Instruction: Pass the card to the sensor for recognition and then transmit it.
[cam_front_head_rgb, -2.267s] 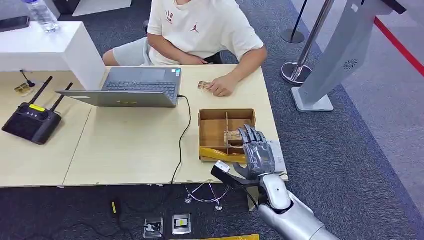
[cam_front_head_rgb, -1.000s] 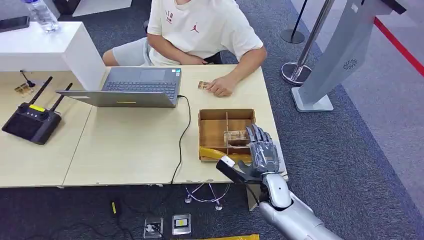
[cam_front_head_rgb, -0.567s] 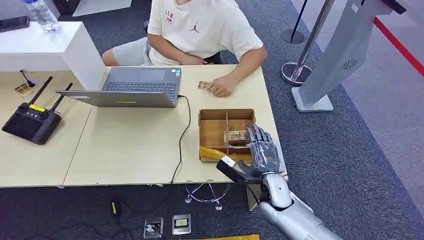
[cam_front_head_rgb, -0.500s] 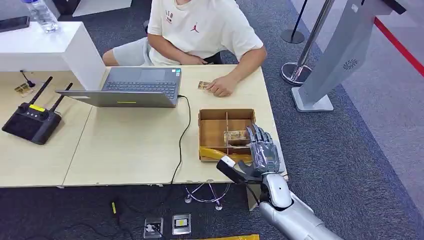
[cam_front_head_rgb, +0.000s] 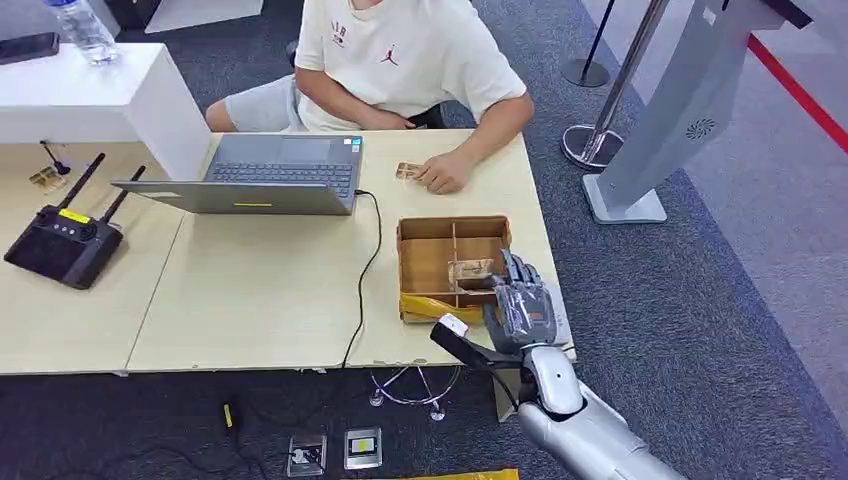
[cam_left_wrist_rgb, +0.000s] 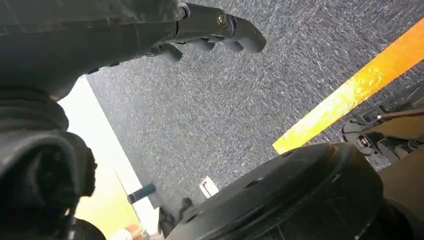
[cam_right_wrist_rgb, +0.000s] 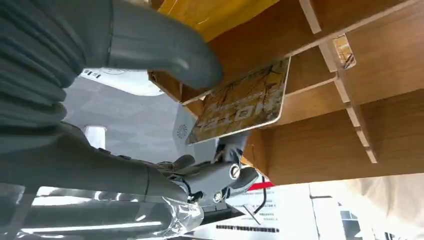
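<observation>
Card (cam_right_wrist_rgb: 240, 107) with yellow-gold print sits at the near right compartment of the wooden divider box (cam_front_head_rgb: 430, 262), which stands near the desk's (cam_front_head_rgb: 260, 300) front right corner. From the wrist camera the right hand (cam_front_head_rgb: 520, 305) has the card pinched: the thick grey thumb presses on one face and the darker fingers (cam_right_wrist_rgb: 227, 172) close under the other, with the card tilted against the box's thin wall. Seen from above, that hand reaches over the box's right front edge, fingers curled down into it, and the silver forearm comes up from below the desk's front edge.

The left hand (cam_left_wrist_rgb: 210, 30) hangs over grey carpet beside an orange floor stripe (cam_left_wrist_rgb: 350, 90); its dark fingers are bent in a loose curl with nothing in them.

At the far edge of the desk a person in a pale T-shirt (cam_front_head_rgb: 400, 50) sits with one hand resting beside a small card-like item (cam_front_head_rgb: 407, 171). An open laptop (cam_front_head_rgb: 265, 175) stands toward the far middle, its cable running to the front edge. A black radio controller with antennas (cam_front_head_rgb: 62, 240) lies on the left part of the desk.
</observation>
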